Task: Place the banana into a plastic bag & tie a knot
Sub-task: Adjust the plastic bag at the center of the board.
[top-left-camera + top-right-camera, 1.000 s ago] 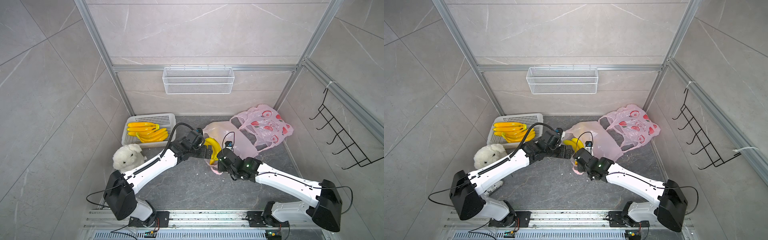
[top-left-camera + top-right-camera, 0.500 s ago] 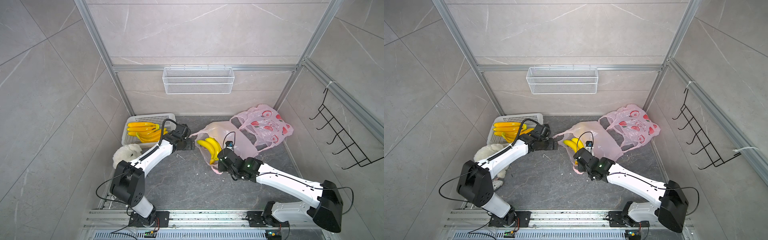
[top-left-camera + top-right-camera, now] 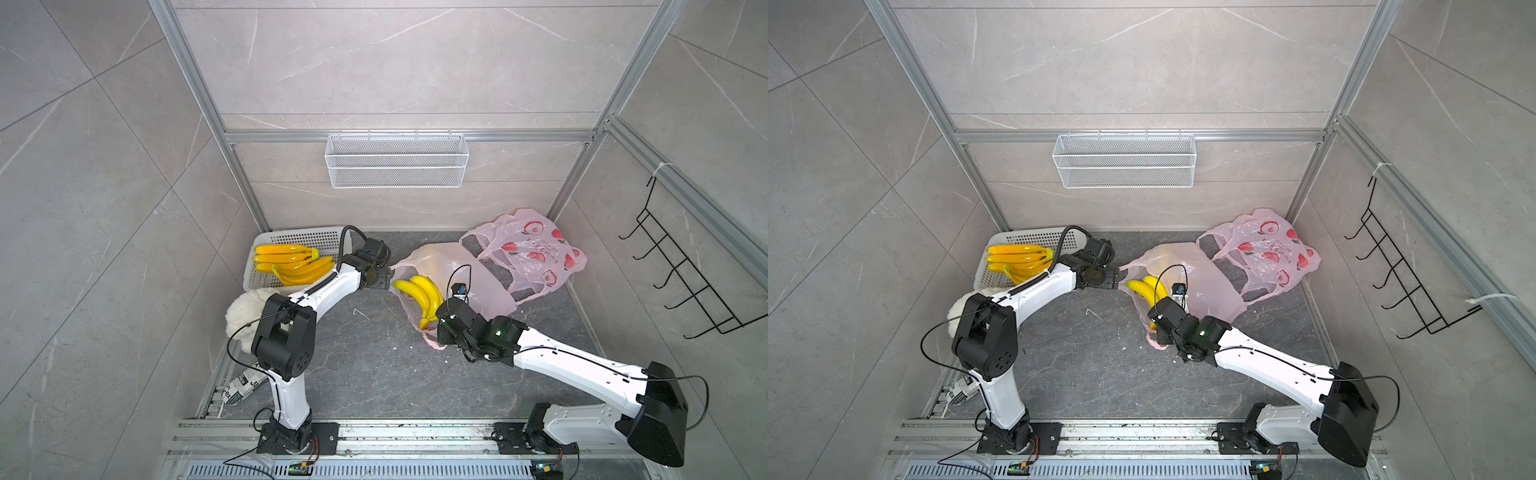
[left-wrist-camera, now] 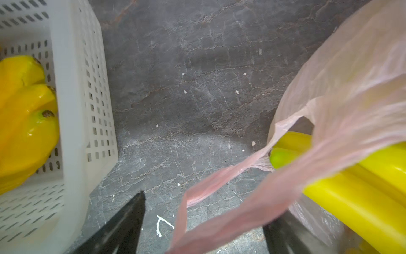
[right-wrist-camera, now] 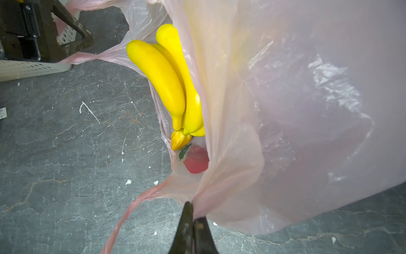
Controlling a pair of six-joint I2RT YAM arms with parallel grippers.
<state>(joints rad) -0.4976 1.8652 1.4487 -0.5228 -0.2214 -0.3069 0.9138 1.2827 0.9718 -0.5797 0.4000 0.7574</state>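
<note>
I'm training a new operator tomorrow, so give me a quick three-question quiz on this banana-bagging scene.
1. True or false: the banana bunch lies inside the pink bag.
2. What is the right gripper shut on? A: a banana stem. B: the pink bag's edge. C: nothing.
3. Fill in: between the open jaws of the left gripper runs the bag's ____.

Key: 1 true; 2 B; 3 handle.
</note>
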